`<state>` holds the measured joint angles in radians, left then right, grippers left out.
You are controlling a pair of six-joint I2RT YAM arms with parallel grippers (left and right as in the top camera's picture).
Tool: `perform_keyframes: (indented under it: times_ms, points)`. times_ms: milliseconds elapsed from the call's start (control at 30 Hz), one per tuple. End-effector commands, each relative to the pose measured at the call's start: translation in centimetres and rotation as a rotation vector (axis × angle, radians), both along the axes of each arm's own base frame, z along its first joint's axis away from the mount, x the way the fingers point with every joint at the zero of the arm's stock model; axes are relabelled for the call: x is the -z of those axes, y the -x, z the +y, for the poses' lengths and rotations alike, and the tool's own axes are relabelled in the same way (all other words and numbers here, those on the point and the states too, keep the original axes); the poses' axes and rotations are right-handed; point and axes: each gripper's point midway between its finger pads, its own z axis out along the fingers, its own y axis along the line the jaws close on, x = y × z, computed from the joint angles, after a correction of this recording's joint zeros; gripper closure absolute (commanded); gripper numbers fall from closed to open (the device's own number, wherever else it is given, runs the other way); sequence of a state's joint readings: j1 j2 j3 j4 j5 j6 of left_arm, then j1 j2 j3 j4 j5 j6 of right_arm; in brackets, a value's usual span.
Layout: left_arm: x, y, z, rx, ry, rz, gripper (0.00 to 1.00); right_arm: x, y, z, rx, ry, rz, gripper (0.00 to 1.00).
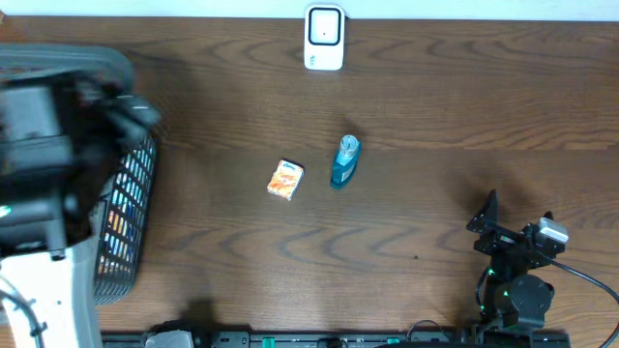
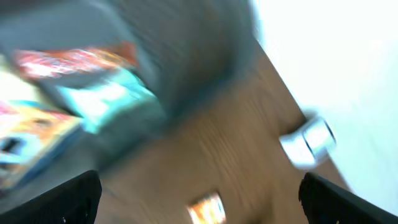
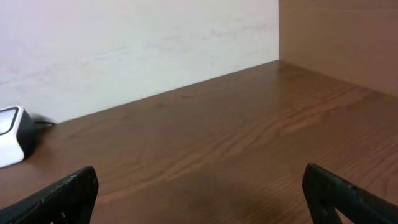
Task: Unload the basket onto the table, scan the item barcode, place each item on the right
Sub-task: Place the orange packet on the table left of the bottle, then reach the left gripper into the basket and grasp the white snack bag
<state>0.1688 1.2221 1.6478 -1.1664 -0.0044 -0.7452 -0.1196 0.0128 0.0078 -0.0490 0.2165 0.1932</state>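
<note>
A small orange box (image 1: 285, 180) lies flat near the table's middle, with a blue bottle (image 1: 344, 160) on its side just right of it. The white barcode scanner (image 1: 324, 39) stands at the far edge. My left gripper (image 2: 200, 184) hangs open and empty above the basket's edge. Its view is blurred, but the orange box (image 2: 207, 208) shows far below between the fingers and the scanner (image 2: 308, 143) to the right. At the near right my right gripper (image 1: 517, 220) rests low over bare wood. It stands open (image 3: 200, 174) with nothing in it, the scanner (image 3: 13, 135) far off to its left.
A dark plastic basket (image 1: 131, 213) holding several colourful packs (image 2: 56, 106) stands at the left edge, partly under my left arm. A white wall runs behind the table, and a brown panel (image 3: 339, 37) closes off the right side.
</note>
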Motion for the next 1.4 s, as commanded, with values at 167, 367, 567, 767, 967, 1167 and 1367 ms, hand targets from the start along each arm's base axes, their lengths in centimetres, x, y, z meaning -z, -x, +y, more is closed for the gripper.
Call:
perform_keyframes:
  times_ms: [167,367,567,767,967,1167,1367]
  points:
    - [4.2,6.5,11.2,-0.423,0.067,0.223,0.0,0.1,0.1,-0.1,0.006,0.01,0.007,0.01]
    - [10.2,9.8,14.8,-0.605,0.214,0.417,0.0,0.1,0.1,-0.1,0.006,0.01,0.006,0.01]
    - [17.8,11.4,16.0,-0.664,0.311,0.554,0.0,0.1,0.1,-0.1,0.006,0.01,0.007,0.01]
    - [23.7,12.6,15.4,-0.676,0.348,0.608,0.01,0.1,0.1,-0.1,0.006,0.01,0.007,0.01]
    - [27.2,12.4,15.6,-0.68,0.327,0.572,0.02,0.1,0.1,-0.1,0.006,0.01,0.007,0.01]
    - [30.6,12.6,15.4,-0.683,0.308,0.539,0.02,0.1,0.1,-0.1,0.006,0.01,0.007,0.01]
    - [32.8,13.3,14.5,-0.684,0.307,0.536,0.51,0.1,0.1,-0.1,0.006,0.01,0.006,0.01]
